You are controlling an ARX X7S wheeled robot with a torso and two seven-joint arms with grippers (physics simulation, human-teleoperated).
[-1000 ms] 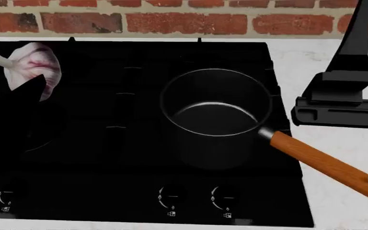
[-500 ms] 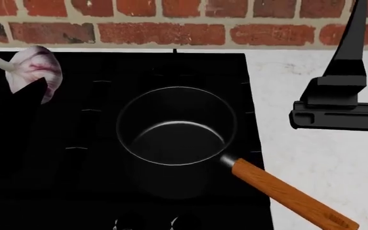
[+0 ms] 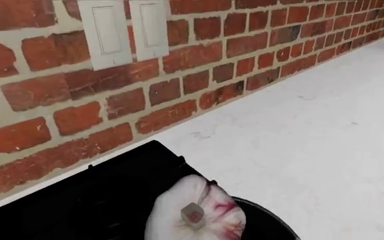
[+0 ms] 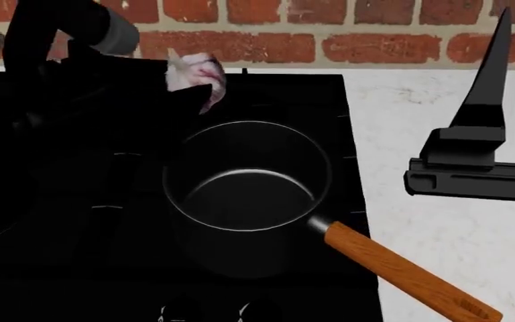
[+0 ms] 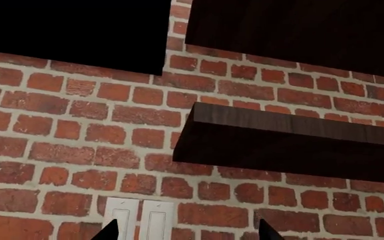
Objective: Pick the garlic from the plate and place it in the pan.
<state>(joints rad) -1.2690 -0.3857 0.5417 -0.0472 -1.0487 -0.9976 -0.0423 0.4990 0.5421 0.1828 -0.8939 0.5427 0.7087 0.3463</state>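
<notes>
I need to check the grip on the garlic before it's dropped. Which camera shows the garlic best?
The left wrist view: the garlic fills the foreground, close and mostly unobstructed. In the head view the garlic is small, held by the left gripper just behind the pan. The right wrist view shows only brick wall.

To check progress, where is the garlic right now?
In the head view the garlic is held in the left pincer, above the black stove just behind the pan's far-left rim, not yet inside it.
</notes>
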